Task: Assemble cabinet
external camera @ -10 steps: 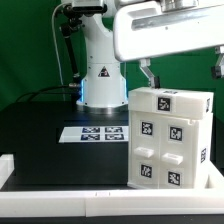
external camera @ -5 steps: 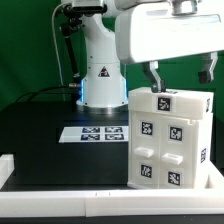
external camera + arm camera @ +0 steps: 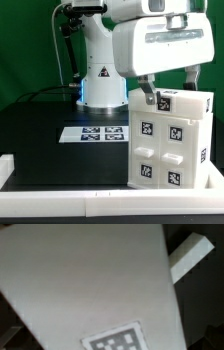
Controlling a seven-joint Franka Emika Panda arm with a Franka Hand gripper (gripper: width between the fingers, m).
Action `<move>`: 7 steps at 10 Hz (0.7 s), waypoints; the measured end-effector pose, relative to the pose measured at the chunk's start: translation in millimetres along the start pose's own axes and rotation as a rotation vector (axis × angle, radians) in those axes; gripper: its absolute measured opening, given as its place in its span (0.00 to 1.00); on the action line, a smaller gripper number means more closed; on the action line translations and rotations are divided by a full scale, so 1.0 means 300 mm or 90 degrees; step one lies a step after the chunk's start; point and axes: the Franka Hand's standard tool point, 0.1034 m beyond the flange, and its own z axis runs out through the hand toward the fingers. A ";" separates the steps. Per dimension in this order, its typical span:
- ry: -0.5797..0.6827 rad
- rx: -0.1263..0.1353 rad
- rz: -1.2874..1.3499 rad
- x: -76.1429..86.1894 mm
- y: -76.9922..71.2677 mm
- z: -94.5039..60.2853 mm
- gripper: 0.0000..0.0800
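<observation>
The cabinet (image 3: pixel 170 138) is a large white box with several black-and-white tags and two handles on its front. It stands upright at the exterior view's right, on the black table. My gripper (image 3: pixel 170 88) hangs open right above the cabinet's top, one finger (image 3: pixel 147 95) down at the top's left part and the other by its back right. It holds nothing. In the wrist view the cabinet's white top face (image 3: pixel 90 286) fills most of the picture, with one tag (image 3: pixel 112 339) on it. No separate drawer block shows.
The marker board (image 3: pixel 95 132) lies flat on the black table left of the cabinet. The arm's white base (image 3: pixel 100 75) stands behind it. A white rim (image 3: pixel 70 197) runs along the table's front and left. A white bar (image 3: pixel 188 256) shows beyond the cabinet's edge.
My gripper has come down from above the cabinet until its fingers reach the cabinet's top. The cabinet has not moved.
</observation>
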 end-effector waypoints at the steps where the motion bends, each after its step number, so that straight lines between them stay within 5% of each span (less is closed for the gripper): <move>1: 0.001 -0.002 0.000 -0.002 -0.001 0.007 1.00; 3: 0.001 -0.002 0.001 -0.003 0.001 0.008 0.98; 4: 0.001 -0.002 0.011 -0.004 0.002 0.008 0.77; 5: 0.001 -0.002 0.020 -0.004 0.002 0.008 0.69; 7: 0.005 0.001 0.059 -0.010 0.013 0.007 0.69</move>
